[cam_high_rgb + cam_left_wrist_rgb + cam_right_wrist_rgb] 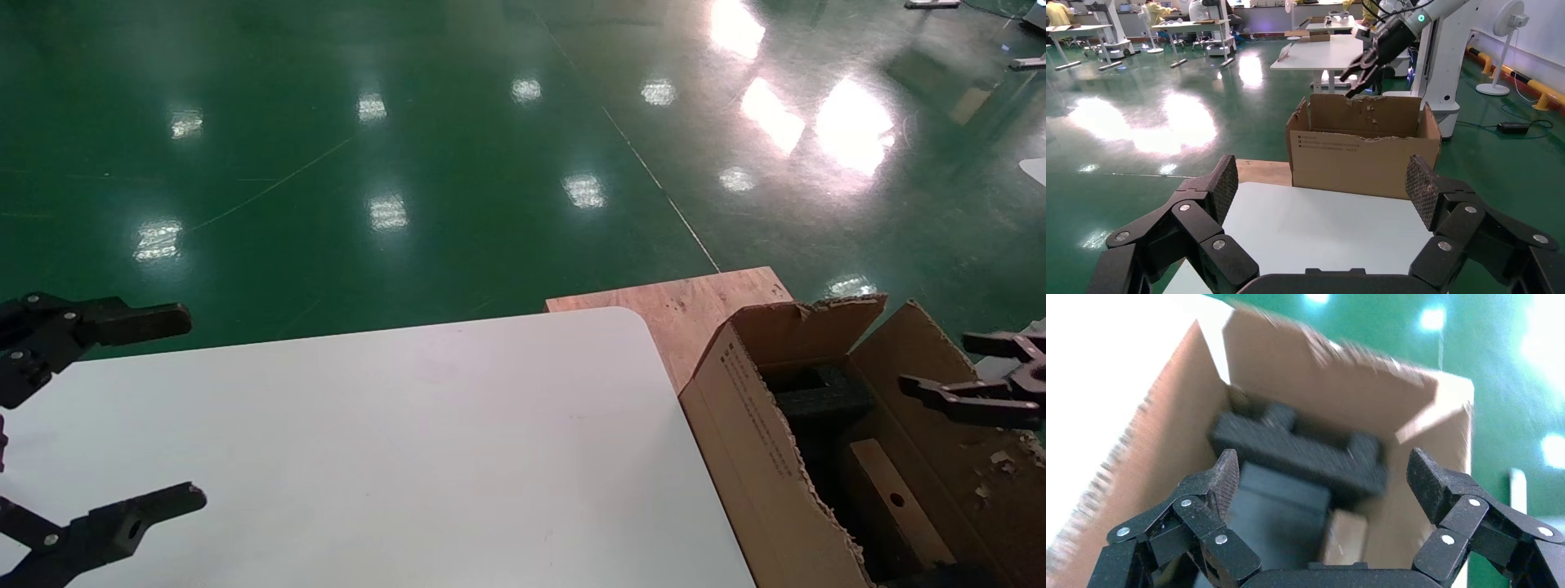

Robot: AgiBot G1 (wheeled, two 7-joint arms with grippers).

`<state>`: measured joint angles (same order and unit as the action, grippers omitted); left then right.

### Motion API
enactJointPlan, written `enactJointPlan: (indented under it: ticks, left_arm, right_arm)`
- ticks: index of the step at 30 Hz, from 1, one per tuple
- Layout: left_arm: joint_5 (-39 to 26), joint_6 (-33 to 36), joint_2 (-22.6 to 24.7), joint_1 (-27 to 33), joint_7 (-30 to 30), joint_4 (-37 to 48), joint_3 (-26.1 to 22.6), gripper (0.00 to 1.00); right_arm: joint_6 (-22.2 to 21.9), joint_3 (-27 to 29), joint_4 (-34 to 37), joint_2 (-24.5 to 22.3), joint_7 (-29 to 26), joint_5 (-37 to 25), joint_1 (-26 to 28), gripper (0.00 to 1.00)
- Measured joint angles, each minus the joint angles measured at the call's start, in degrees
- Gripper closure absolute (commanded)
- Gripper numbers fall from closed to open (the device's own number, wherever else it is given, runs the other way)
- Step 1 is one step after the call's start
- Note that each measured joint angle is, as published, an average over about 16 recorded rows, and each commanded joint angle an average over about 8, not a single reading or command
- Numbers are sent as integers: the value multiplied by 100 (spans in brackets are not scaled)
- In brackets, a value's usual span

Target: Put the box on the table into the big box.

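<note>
The small tan box [895, 498] with a round hole lies inside the big box [752, 425], low on the near side of the dark foam [821, 402]. In the right wrist view the box [1346, 536] shows below my right gripper [1321, 471], which is open and empty. In the head view the right gripper [936, 361] hangs over the carton's right side. My left gripper [189, 407] is open and empty over the left part of the white table [409, 441]. The left wrist view looks across the table [1321, 226] at the big box [1364, 159].
A plywood board [686, 306] lies under the big box, past the table's rounded far corner. A green floor surrounds the table. Ragged torn flaps stand up around the carton's opening. A black foam block [1303, 450] fills much of the carton.
</note>
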<state>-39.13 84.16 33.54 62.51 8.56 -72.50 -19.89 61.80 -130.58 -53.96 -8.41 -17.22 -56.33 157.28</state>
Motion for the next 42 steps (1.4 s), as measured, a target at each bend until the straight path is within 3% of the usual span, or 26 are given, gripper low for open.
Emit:
enactJointPlan:
  ticks: [15, 28, 35, 42]
  left_arm:
    - [1, -1, 0, 0, -1, 1, -1, 0]
    - [2, -2, -1, -1, -1, 2, -1, 0]
    - [2, -2, -1, -1, -1, 3, -1, 0]
    - [2, -2, -1, 0, -2, 3, -2, 0]
  right_arm:
    - [-542, -532, -1304, 533, 454, 1102, 18, 0]
    - [-867, -695, -1627, 795, 692, 1508, -113, 0]
    - [-698, -147, -1612, 932, 671, 1481, -526, 0]
    - [-389, 998, -1645, 1266, 666, 1476, -1417, 0]
